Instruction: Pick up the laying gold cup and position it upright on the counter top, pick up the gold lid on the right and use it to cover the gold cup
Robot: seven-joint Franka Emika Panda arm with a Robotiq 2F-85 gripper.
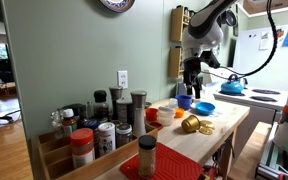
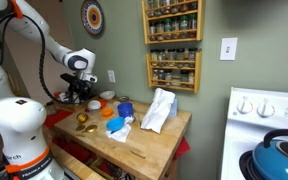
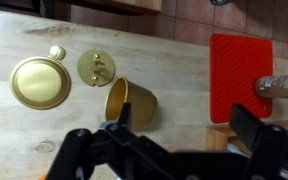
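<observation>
Wrist view looking down on the counter top [image 3: 24, 130], which is pale wood. The gold cup [image 3: 130, 101] lies on its side near the middle, its open mouth tipped toward the camera. The gold lid [image 3: 96, 67] lies flat just left of and beyond it, with a larger gold dish [image 3: 40, 82] farther left. A red mat [image 3: 240, 75] lies to the right. The gripper [image 3: 184, 140] hangs above the cup, jaws spread wide, holding nothing.
</observation>
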